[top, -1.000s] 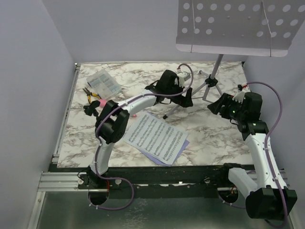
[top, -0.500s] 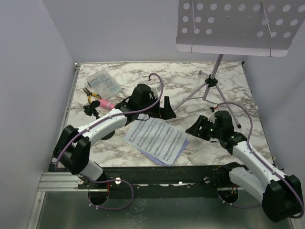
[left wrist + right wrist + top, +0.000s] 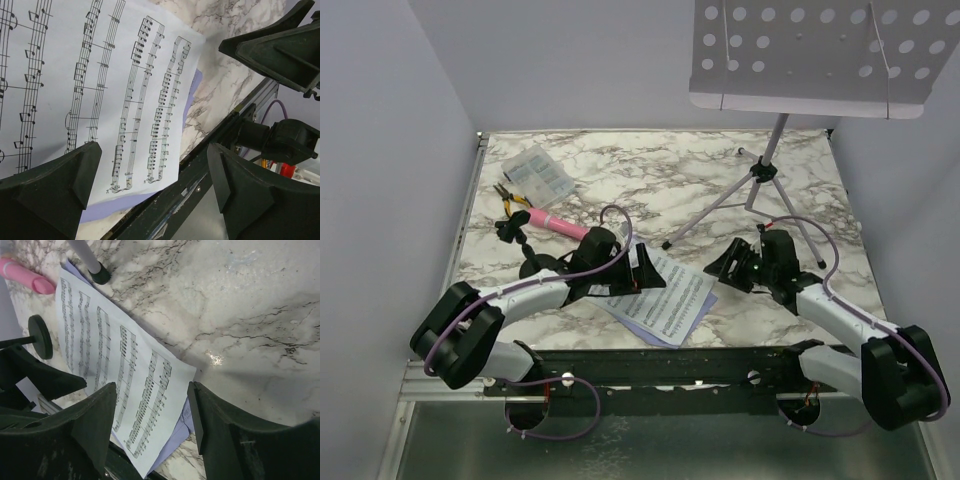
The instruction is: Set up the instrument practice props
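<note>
The printed sheet-music pages (image 3: 670,300) lie flat near the table's front edge, over a lavender sheet. My left gripper (image 3: 645,272) hovers open over their left part, and the left wrist view shows the staves (image 3: 75,90) between its spread fingers (image 3: 50,195). My right gripper (image 3: 728,268) stands open just right of the pages, with their corner (image 3: 145,405) under its gap. The lavender perforated desk (image 3: 810,55) stands on its silver tripod (image 3: 760,185) at the back right. The pink microphone (image 3: 555,222) lies at the left beside the black mic stand (image 3: 515,232).
A clear compartment box (image 3: 538,177) and orange-handled pliers (image 3: 512,200) lie at the back left. A tripod foot (image 3: 95,270) rests near the pages' far edge. The black front rail (image 3: 200,185) runs right beside the pages.
Both arms have drawn back toward the front edge and come down. The left gripper went from mid-table to over the pages; the right moved left to their right corner.
</note>
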